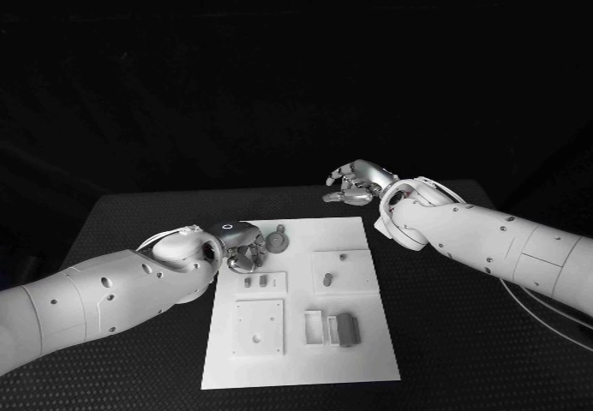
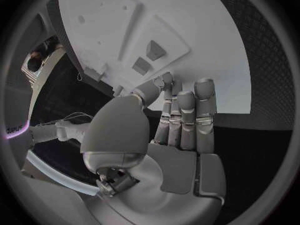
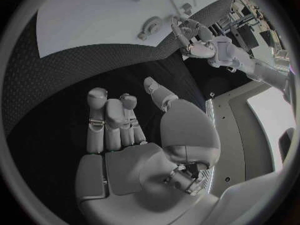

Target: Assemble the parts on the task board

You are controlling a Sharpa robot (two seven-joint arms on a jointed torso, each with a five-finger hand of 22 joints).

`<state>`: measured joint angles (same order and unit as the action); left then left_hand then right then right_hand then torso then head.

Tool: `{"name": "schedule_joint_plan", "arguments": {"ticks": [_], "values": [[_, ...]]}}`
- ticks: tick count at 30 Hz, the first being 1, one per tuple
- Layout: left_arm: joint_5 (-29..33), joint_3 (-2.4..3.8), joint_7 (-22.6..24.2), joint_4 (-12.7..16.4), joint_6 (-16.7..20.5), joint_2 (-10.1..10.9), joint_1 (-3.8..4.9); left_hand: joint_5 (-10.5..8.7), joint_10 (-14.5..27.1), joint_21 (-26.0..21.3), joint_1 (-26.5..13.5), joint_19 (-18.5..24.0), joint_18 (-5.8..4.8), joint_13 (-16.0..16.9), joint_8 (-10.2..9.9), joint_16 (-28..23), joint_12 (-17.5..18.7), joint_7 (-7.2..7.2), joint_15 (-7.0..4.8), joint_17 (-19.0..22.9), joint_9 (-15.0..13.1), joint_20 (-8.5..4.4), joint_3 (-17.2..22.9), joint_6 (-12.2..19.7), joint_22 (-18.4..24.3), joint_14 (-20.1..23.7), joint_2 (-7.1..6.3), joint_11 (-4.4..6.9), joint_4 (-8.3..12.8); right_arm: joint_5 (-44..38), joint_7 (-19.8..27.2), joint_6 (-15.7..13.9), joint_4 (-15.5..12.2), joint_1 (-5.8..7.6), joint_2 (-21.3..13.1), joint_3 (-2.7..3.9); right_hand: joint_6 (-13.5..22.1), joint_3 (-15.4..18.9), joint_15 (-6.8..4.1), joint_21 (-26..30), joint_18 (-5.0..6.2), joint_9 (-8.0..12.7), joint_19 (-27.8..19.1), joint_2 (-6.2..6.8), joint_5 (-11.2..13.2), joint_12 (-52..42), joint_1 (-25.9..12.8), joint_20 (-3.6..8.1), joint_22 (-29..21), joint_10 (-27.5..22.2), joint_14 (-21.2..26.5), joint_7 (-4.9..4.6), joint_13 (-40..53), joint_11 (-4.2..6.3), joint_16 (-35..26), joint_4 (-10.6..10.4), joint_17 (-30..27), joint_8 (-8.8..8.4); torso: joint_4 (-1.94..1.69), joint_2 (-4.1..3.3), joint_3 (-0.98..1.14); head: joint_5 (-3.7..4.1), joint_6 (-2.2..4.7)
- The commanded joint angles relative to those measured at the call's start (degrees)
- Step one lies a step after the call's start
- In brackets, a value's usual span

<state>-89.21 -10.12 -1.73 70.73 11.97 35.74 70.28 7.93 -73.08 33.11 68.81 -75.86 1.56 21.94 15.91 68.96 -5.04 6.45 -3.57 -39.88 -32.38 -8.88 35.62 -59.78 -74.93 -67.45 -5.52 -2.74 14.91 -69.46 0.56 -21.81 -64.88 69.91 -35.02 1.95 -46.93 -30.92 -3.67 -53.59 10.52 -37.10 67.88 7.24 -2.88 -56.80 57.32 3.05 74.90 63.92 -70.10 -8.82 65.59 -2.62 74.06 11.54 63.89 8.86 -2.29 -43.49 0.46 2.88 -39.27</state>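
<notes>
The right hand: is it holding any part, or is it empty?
Empty. The right hand hovers over bare black table, fingers apart, nothing between them.

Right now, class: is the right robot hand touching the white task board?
Apart. In the right wrist view the right robot hand hangs over black table, with bare mat between its fingertips and the task board.

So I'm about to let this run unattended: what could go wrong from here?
The left robot hand hovers at the task board's left edge, close to the oval grey part; it could knock it. The right robot hand is off the board, holding nothing, so it can't steady the board.
</notes>
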Motion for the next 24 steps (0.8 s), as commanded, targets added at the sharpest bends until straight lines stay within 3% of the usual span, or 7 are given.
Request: {"name": "schedule_joint_plan", "arguments": {"ticks": [1, 16, 24], "values": [[-0.36, -0.35, 0.39, 0.00, -1.40, 0.07, -0.27, -0.27, -0.36, 0.34, -0.51, 0.04, 6.40, 0.08, 0.33, 0.23, 0.33, 0.04, -0.08, -0.07, -0.02, -0.40, 0.12, -0.28, -1.29, 0.29, 0.28, -0.02, -0.30, -0.15, 0.36, 0.53, -0.12, -0.02, -0.02, 0.00, -0.01, 0.05, -0.07, 0.12, 4.48, 0.04, 0.14, -0.03, 0.15, -0.29, 0.06, 0.45, 0.96, -0.17, 0.20, -0.29, -0.06, 0.09, -0.19, -0.05, 0.07, 0.24, -0.03, 0.02, 0.01, 0.08, -0.04], [-0.21, -0.49, 0.39, 0.10, -0.99, 0.08, -0.27, -0.29, -0.32, 0.37, -0.45, 0.13, 6.41, 0.17, 0.31, 0.27, 0.44, 0.04, -0.09, -0.13, -0.03, -0.40, 0.12, -0.22, -1.28, 0.34, 0.28, -0.02, -0.25, -0.15, 0.39, 0.47, -0.19, -0.02, -0.01, 0.00, -0.02, 0.03, -0.07, 0.12, 4.48, 0.04, 0.16, -0.05, 0.15, -0.31, 0.10, 0.46, 0.96, -0.15, 0.18, -0.29, -0.08, 0.10, -0.20, -0.04, 0.07, 0.25, -0.05, 0.00, -0.02, 0.01, 0.07], [0.17, -0.50, -0.27, -0.01, -0.73, 0.28, -0.26, -1.27, 1.87, 0.29, -0.28, 0.76, 6.59, 0.07, -0.93, 0.08, 1.33, 1.02, 0.68, -0.21, 0.49, 0.16, 0.13, 2.20, -1.23, 1.09, -1.15, -0.83, -0.10, -0.15, 0.37, 0.55, -0.13, -0.02, -0.05, 0.00, -0.02, 0.04, -0.07, 0.12, 4.48, 0.04, 0.16, -0.04, 0.15, -0.32, 0.09, 0.46, 0.96, -0.15, 0.18, -0.29, -0.08, 0.09, -0.20, -0.04, 0.07, 0.25, -0.02, 0.00, 0.01, -0.01, 0.05]]}}
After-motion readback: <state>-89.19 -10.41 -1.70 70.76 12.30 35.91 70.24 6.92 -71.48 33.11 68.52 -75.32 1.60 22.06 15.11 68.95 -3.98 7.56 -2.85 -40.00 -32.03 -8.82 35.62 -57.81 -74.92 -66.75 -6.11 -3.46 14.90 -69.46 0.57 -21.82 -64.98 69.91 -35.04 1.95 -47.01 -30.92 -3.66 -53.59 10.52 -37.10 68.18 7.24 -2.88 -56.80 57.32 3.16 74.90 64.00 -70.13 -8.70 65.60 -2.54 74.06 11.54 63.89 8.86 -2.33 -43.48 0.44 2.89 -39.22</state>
